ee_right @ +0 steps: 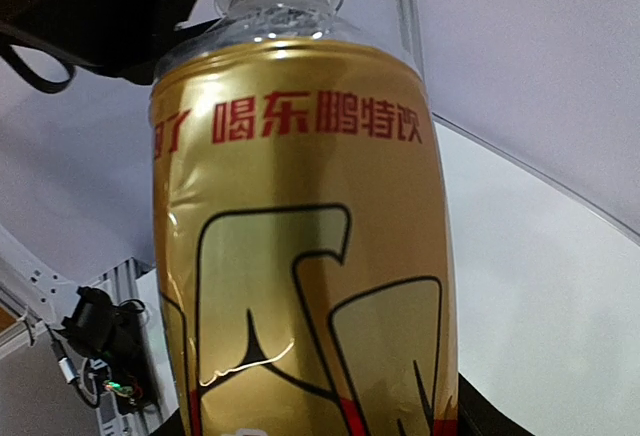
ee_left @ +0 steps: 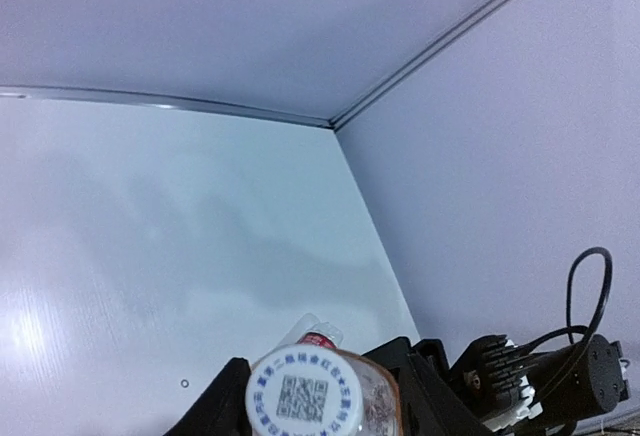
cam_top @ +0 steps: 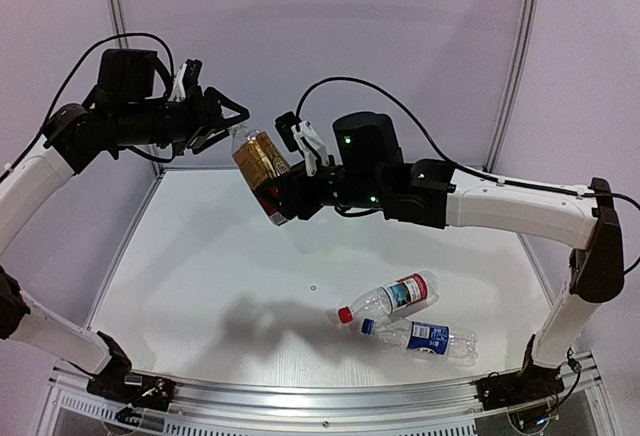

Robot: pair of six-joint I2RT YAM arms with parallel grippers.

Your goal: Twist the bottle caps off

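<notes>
1. The right gripper (cam_top: 282, 199) is clamped on the lower body of the gold-labelled bottle (cam_top: 262, 161) and holds it in the air above the table (cam_top: 200, 256), clear of the surface.
2. In the top view, the bottle is tilted, with its base toward 5 o'clock and its neck toward 11 o'clock.
3. From the right wrist, we see the gold label with red characters filling the view. The clear neck is at 12 o'clock, and a dark finger (ee_right: 485, 408) shows at the lower right edge.
4. The left gripper (cam_top: 230, 121) meets the bottle's neck end from 10 o'clock.
5. From the left wrist, we look end-on at the white cap (ee_left: 305, 391), which has a printed square code on top. It sits on the bottle between the two dark fingers (ee_left: 228, 401).
6. One finger stands at 9 o'clock of the cap and the other at 3 o'clock. We cannot tell whether they press on it or stand just off it.
7. The red-and-white-labelled bottle (cam_top: 398, 296) lies on its side at about 4 o'clock on the table, with its red cap (cam_top: 345, 315) pointing toward 8 o'clock.
8. The blue-labelled bottle (cam_top: 432, 337) lies just beside it on the near side, with its blue cap (cam_top: 368, 326) toward 9 o'clock.
9. Both caps are on, and both lying bottles are well apart from the grippers.
</notes>
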